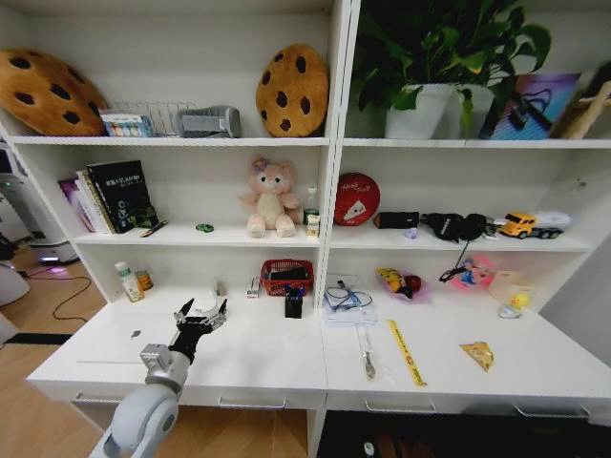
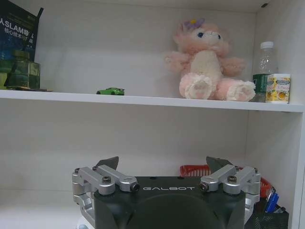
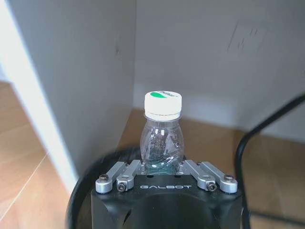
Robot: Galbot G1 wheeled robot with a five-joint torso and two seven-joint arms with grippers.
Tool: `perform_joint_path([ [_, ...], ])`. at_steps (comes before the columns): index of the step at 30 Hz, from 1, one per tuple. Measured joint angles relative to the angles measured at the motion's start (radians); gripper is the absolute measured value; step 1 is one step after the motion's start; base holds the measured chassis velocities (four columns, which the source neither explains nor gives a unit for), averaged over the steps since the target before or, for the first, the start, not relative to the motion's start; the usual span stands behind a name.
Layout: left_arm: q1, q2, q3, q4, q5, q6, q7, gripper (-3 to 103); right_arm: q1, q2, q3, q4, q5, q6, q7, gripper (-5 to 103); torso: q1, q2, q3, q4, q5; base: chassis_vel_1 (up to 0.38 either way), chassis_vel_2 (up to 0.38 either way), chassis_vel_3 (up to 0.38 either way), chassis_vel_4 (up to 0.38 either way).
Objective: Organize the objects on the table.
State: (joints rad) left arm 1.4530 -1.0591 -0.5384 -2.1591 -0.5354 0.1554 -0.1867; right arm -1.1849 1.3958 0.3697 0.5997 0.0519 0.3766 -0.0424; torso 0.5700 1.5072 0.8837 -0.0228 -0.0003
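Note:
My left gripper hovers open over the left half of the white table, with nothing between its fingers. In the left wrist view this gripper faces the shelving. A tiny green toy car stands on the shelf above it. A black pen cup holding pens stands just right of the gripper. A slim silver-white laptop lies closed on the table to the gripper's left. My right gripper is shut on a clear plastic bottle with a white cap, above a wooden floor.
A red basket sits behind the pen cup. A yellow ruler, a pen-like tool, a pair of glasses and a snack packet lie on the right half. A pink plush bear and books occupy the shelf.

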Motion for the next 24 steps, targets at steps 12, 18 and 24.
perform_joint_path([
  [12,0.0,0.0,0.0,0.0,0.0,0.0,0.0,100,0.034,0.017,0.0,0.053,-0.039,-0.085,0.107,37,0.0,0.0,0.0,-0.0003,0.0004,0.0,0.0,0.0,0.0],
  [18,0.0,0.0,0.0,0.0,0.0,0.0,0.0,100,0.01,0.013,-0.001,0.076,-0.042,-0.095,0.135,58,0.0,0.0,0.0,-0.0004,0.0003,0.0,0.0,0.0,0.0],
  [24,0.0,0.0,0.0,0.0,0.0,0.0,0.0,100,-0.012,0.015,-0.002,0.089,-0.045,-0.093,0.165,80,0.0,0.0,0.0,-0.0004,0.0003,0.0,0.0,0.0,0.0],
])
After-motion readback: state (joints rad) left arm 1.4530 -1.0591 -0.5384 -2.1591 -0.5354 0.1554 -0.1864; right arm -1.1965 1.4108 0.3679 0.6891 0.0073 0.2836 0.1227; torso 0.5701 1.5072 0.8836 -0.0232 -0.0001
